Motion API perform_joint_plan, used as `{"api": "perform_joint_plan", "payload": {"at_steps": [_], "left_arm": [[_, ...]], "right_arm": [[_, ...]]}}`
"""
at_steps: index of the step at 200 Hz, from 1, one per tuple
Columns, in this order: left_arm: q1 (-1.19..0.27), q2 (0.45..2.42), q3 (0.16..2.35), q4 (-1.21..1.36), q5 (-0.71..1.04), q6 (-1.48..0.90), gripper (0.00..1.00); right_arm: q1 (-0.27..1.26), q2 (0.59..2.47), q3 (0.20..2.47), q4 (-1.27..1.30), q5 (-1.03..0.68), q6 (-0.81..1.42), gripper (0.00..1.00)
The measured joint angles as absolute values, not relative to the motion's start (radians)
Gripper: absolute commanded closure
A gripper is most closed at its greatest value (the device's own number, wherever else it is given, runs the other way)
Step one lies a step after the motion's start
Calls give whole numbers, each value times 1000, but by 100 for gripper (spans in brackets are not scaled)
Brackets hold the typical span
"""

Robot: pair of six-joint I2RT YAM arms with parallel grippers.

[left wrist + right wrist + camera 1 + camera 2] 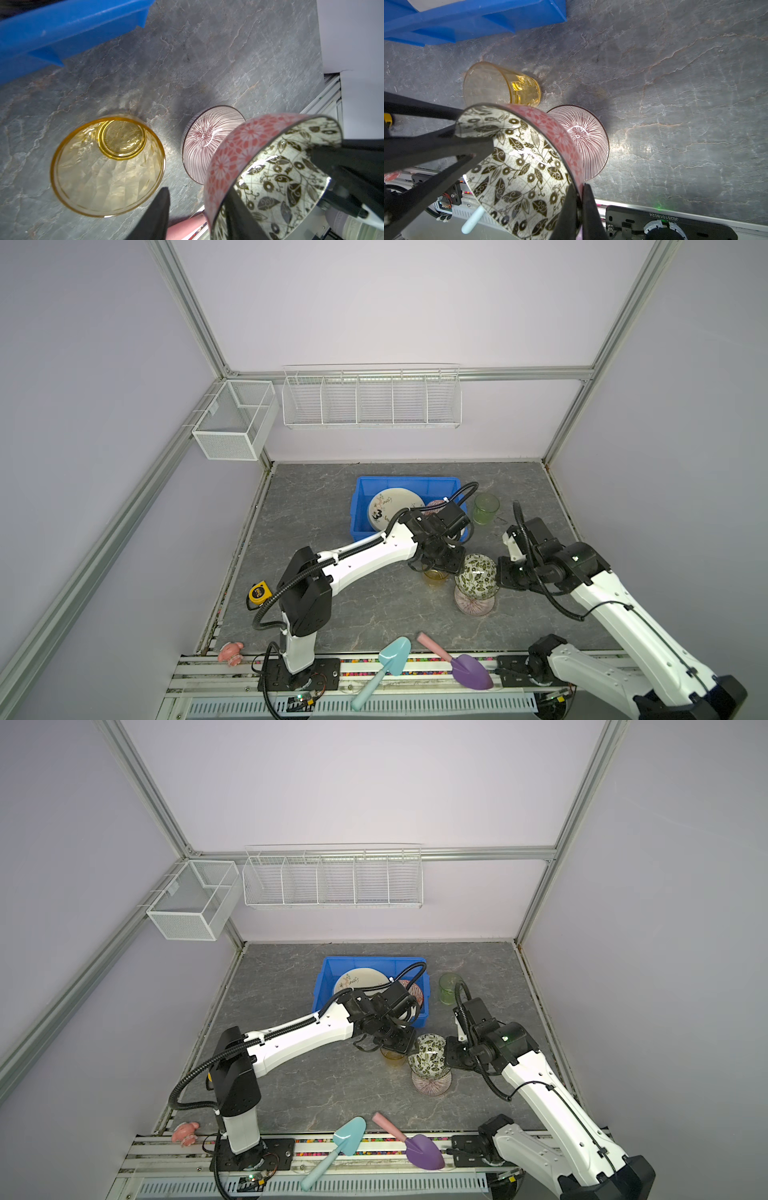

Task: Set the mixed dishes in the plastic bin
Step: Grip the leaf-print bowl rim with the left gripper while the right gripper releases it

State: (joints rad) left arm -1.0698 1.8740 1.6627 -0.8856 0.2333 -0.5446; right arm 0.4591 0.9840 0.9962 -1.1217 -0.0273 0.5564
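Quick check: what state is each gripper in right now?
Left gripper: open, astride the rim of the leafy bowl, not clamped.
Right gripper: shut on the leafy bowl, pinching its rim.

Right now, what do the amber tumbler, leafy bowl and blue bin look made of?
Amber tumbler: likely glass, glossy; transparent, faceted, bright glints.
Leafy bowl: probably glazed ceramic; shiny highlights over printed pattern, opaque.
Blue bin: moulded plastic, matte-to-satin; uniform colour, ribbed flared rim.

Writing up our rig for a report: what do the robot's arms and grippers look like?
Both the left arm and right arm have white moulded shells, black joints and black corrugated cable conduit looping outside. The left gripper and right gripper are black, with slim flat fingers.
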Motion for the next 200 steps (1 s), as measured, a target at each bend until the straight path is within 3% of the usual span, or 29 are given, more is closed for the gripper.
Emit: {"api": "perform_joint_plan", "payload": {"at_steps": [70,169,200], "left_arm": [[-1071,1911,1671,-881,237,-545,69],[-1074,1928,1702,-899,226,-542,100],[-1074,1931,1703,-898,225,-543,100]], "right_arm": [[449,993,997,-1118,-35,549,93],[445,1002,1006,-1089,-57,546,92],[444,1001,1007,-1088,-56,546,88]]}}
